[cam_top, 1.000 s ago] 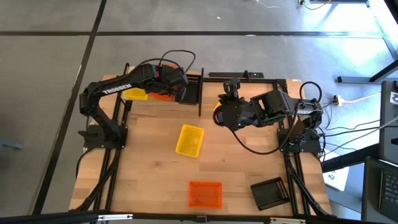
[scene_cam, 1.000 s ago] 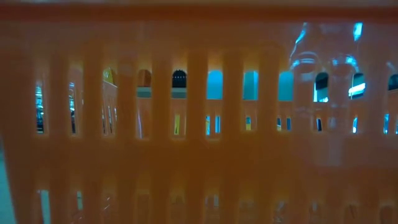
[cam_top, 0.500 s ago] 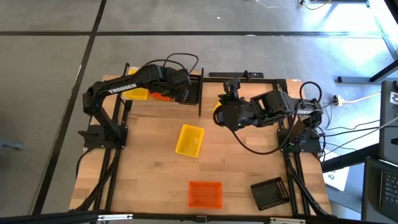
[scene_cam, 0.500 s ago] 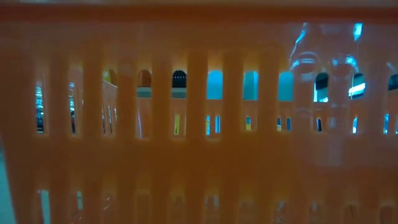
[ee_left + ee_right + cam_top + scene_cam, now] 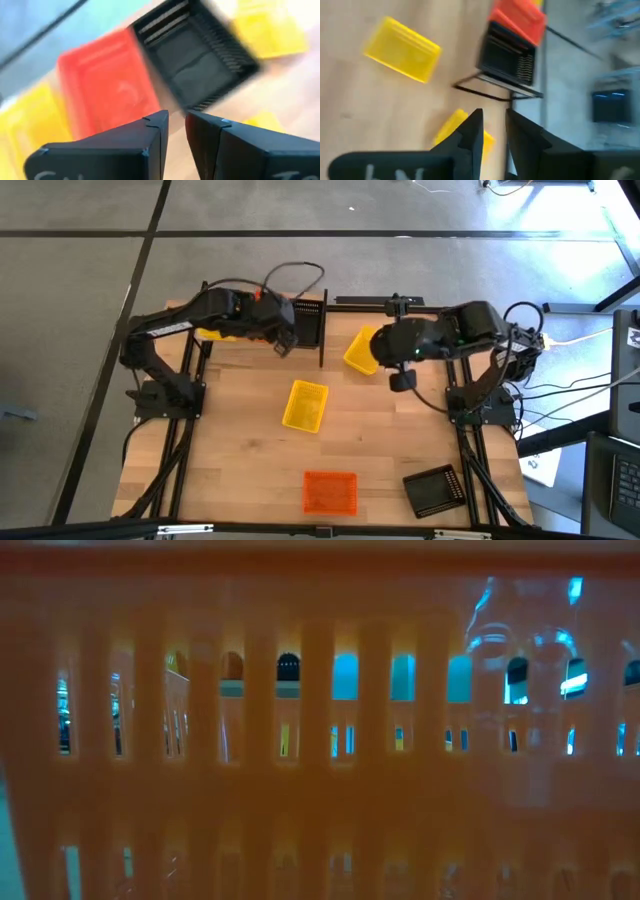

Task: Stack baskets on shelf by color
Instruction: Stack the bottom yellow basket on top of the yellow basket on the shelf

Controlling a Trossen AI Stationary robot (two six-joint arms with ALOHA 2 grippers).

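Left wrist view | left pincer [image 5: 176, 121] narrow gap, empty | above orange basket [image 5: 107, 80]

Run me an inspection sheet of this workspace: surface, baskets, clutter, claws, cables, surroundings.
Surface: wooden table, bare apart from the baskets.
Job's things: shelf at the far edge holds a shelved yellow basket, a shelved orange basket and a shelved black basket. Loose: centre yellow basket, tilted yellow basket, front orange basket, front black basket.
Clutter: nothing seen.
Claws: left claw by the shelf, narrowly parted, empty; right claw beside the tilted yellow basket, narrowly parted, empty.
Cables: black loop over the left arm; bundle at right.
Surroundings: grey floor; the low view is blocked by the front orange basket.
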